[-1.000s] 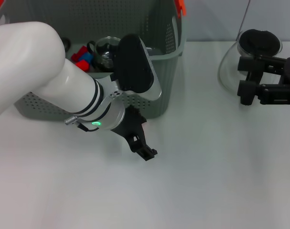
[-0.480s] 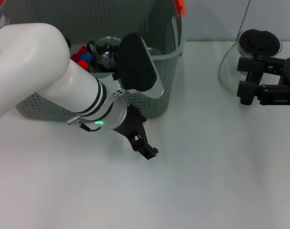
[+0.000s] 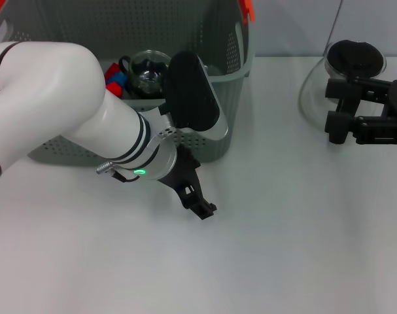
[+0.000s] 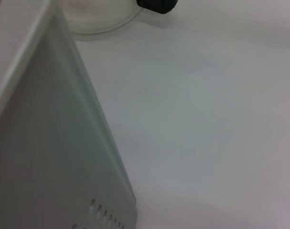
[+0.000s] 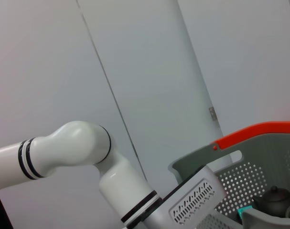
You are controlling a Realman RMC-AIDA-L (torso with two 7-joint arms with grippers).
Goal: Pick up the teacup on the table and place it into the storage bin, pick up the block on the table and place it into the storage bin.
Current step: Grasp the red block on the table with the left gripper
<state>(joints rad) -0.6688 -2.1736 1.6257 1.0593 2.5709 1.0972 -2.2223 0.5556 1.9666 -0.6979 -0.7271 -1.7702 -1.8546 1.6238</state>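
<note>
The left arm is holding still. In the head view, the left gripper [image 3: 197, 204] is hanging beside the storage bin [image 3: 232, 59], fingers unreadable; teacup [image 3: 148, 67] and block [image 3: 114, 80] are lying inside. The right gripper [image 3: 339, 108], apparently spread, is idling near a glass pot [image 3: 314, 88]. The left wrist view is showing bare table [image 4: 207, 119]; the right wrist view alone is showing a dark teapot [image 5: 274, 200].

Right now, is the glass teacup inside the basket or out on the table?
Inside. The head view shows the teacup sitting in the storage bin, behind its near wall, next to red and blue blocks.
</note>
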